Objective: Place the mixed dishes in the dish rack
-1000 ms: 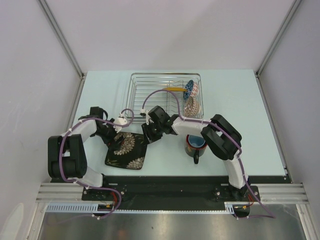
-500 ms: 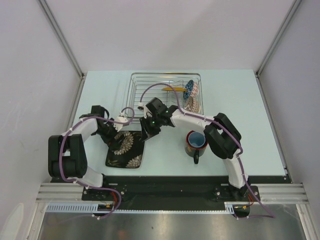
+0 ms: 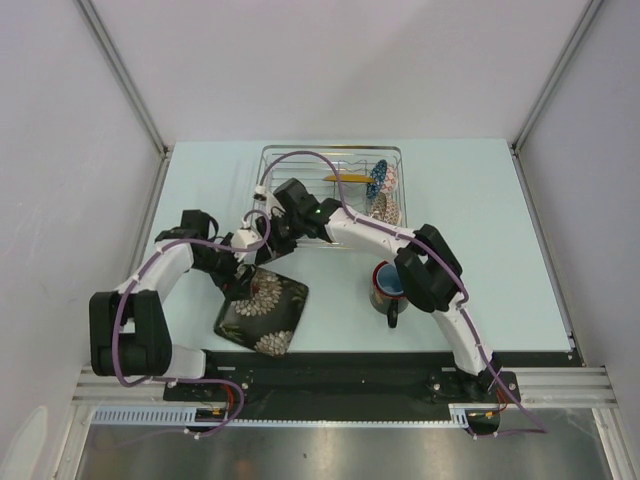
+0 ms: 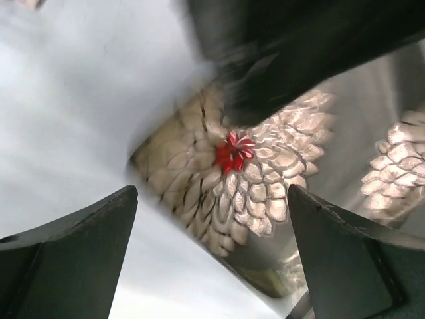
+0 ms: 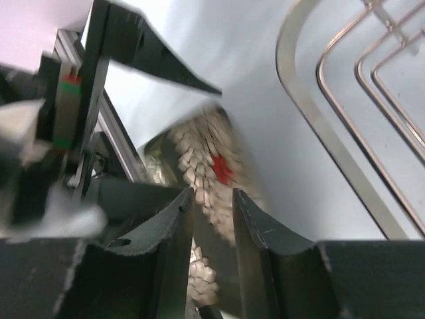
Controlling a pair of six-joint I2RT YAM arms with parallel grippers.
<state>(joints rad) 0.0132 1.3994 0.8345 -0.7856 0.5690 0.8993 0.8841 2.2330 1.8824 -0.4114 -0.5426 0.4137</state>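
**Top external view.** The dish rack [image 3: 300, 150] stands at the far middle of the pale table [image 3: 480, 220]. Its right end holds 3 dishes on edge: the thin yellow plate [image 3: 348, 178], the round blue patterned plate and, just nearer, the brown-speckled bowl [image 3: 380, 211]. The mug [image 3: 390, 288] stands upright on the table in front of the rack's right end, with its handle toward the arm bases. The square black floral plate [image 3: 265, 312] is outside the rack, in front of its left end, and turned corner-on. Both arms meet at its far corner, the left gripper [image 3: 238, 275] from the left and the right gripper [image 3: 260, 245] from the rack side.

**Left wrist view.** The 2 fingers [image 4: 80, 252] of the left gripper [image 4: 209, 199] are spread wide and grip nothing. The floral plate [image 4: 265, 179], with 1 red flower centre, lies beyond them at a tilt. A dark blurred shape crosses the top of the view.

**Right wrist view.** The fingers [image 5: 166, 252] of the right gripper [image 5: 212, 199] stand narrow, with nothing between them. The rack's curved wire rim [image 5: 312, 133] runs to the right, apart from the plate. At the left a blurred mechanism carries a green and red band [image 5: 64, 113], its markings too blurred to read.
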